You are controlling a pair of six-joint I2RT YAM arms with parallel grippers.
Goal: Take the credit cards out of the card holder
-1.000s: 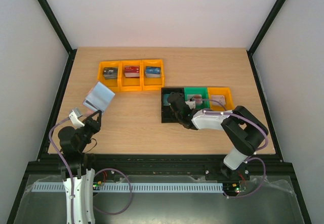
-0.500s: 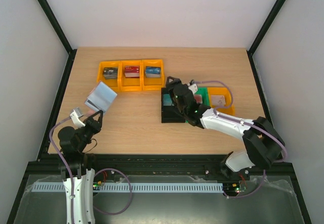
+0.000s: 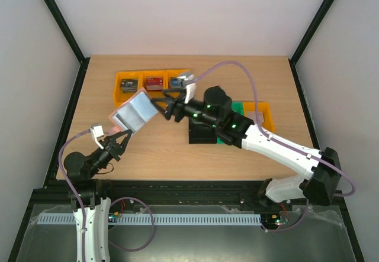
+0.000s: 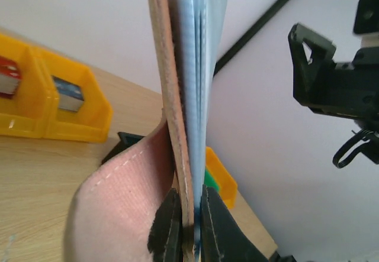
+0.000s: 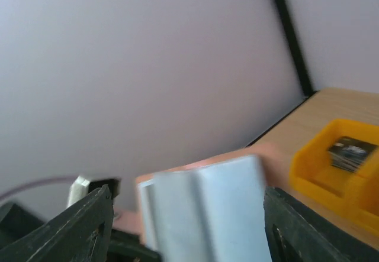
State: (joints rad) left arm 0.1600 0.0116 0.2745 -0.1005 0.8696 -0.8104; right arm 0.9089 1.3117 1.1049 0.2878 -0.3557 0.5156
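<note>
From the top camera, the left gripper point(image 3: 122, 138) was clamped on the lower edge of the card holder point(image 3: 135, 113) and held it up above the table point(image 3: 249, 75), pale blue inside facing the right arm. The right gripper point(image 3: 161, 106) hovered just beside the holder's right edge with its jaws spread and nothing in them. Whether it touched the holder could not be told. No credit cards showed outside the holder. The right arm hid most of the black tray point(image 3: 198, 135), so how many had come out was unclear. The pulling looked yet to be done. Behind stood a row of yellow bins point(image 3: 127, 75) holding small packs.

From the left wrist, both fingers point(image 4: 169, 226) pinched the holder edge-on, its pink flap curling aside. Pale blue layers stood packed inside, and no single card could be picked out.

From the right wrist, blurred, the holder sat between the widely parted fingers point(image 5: 65, 232), apparently a little beyond them.

The table was light wood. Plain white walls closed it in, with black frame posts at the corners.
</note>
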